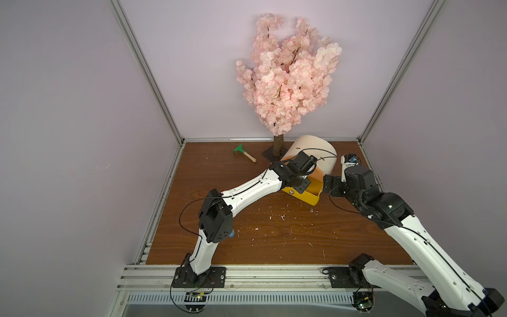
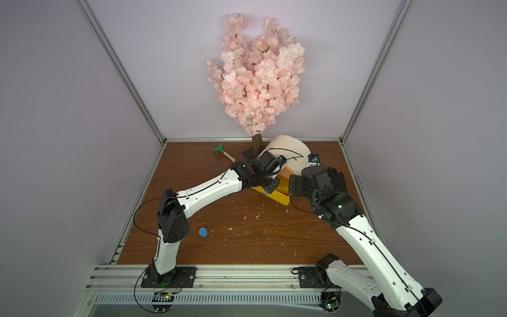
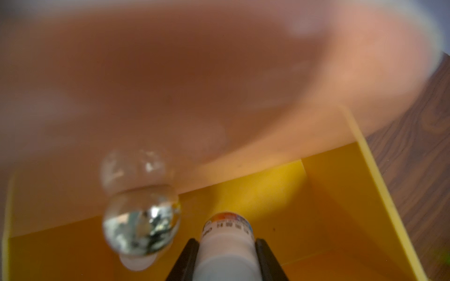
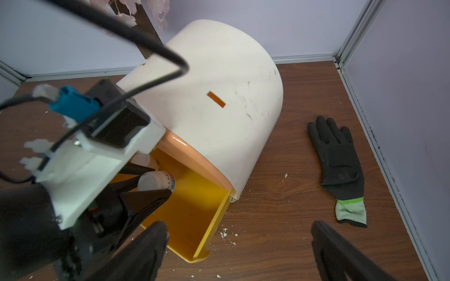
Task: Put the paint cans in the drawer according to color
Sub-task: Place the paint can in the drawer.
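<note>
The cream cabinet (image 1: pixel 315 148) (image 2: pixel 288 148) (image 4: pixel 219 85) stands at the back with its yellow drawer (image 1: pixel 312 199) (image 2: pixel 282 199) (image 3: pixel 328 194) (image 4: pixel 194 214) pulled out. My left gripper (image 3: pixel 227 240) (image 4: pixel 159 180) is opening around a white paint can (image 3: pixel 227 245) (image 4: pixel 155 181) over that drawer's inside. Behind its fingers a second pale can (image 4: pixel 142 158) seems to lie in the drawer. A blue paint can (image 2: pixel 203 232) (image 1: pixel 232 233) stands on the table near the left arm's elbow. My right gripper (image 4: pixel 239 226) (image 1: pixel 329 186) hangs open beside the drawer's right front corner, holding nothing.
A shiny metal knob (image 3: pixel 141 223) sits close beside the white can. A black glove (image 4: pixel 336 165) (image 2: pixel 336 181) lies right of the cabinet. The pink blossom tree (image 1: pixel 285 82) and a green-headed toy tool (image 1: pixel 242 152) are at the back. White crumbs dot the wooden table (image 1: pixel 274 233).
</note>
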`<state>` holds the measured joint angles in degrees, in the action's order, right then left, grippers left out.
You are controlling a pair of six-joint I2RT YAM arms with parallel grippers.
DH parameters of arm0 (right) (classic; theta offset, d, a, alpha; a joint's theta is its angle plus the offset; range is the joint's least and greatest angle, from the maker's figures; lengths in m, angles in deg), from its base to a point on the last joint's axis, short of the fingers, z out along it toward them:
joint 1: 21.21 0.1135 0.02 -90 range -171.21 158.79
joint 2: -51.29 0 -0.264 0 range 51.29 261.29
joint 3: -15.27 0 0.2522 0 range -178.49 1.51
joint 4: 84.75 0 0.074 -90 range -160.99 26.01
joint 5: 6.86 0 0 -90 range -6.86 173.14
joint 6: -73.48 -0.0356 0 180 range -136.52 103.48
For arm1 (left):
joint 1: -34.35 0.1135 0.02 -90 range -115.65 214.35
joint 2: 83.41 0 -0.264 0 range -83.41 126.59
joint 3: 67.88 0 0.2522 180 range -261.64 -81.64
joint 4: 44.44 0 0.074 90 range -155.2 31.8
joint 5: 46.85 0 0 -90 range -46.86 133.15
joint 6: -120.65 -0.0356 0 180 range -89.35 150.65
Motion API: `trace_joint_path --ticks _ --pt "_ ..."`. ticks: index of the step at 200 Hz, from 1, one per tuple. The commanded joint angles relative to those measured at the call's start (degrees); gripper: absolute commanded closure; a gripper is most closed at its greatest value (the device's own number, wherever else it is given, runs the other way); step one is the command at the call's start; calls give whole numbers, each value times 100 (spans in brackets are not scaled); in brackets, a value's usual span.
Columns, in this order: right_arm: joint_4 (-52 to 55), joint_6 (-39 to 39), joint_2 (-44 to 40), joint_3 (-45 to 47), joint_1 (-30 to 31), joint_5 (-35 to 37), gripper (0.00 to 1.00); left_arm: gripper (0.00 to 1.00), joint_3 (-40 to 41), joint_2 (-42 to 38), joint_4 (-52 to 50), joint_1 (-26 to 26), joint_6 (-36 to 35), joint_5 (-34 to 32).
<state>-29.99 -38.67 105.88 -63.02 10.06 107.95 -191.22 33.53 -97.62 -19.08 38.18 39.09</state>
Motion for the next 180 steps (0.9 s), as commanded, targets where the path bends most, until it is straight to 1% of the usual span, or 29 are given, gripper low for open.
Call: trace_joint_path --ticks 1,39,65,90,115,158,180 --pt "-86 -90 -135 58 -13 114 1 62 -156 90 -53 -71 4 -14" --pt "-155 -31 -30 40 -21 -19 1 54 -185 152 -57 -80 -59 28" --pt "-94 -11 48 -84 -15 -91 1 52 -120 179 -57 -79 -111 54" --pt "-88 -26 -64 -74 -10 -53 1 51 -108 161 -49 -80 -34 54" --pt "-159 36 -59 -48 -10 -238 1 51 -249 38 -48 -80 2 30" --pt "-402 80 116 -103 -15 -847 1 51 -424 -545 -5 -80 324 -468" --pt "-592 162 280 -158 -28 -898 1 53 -202 -931 145 -80 567 -778"
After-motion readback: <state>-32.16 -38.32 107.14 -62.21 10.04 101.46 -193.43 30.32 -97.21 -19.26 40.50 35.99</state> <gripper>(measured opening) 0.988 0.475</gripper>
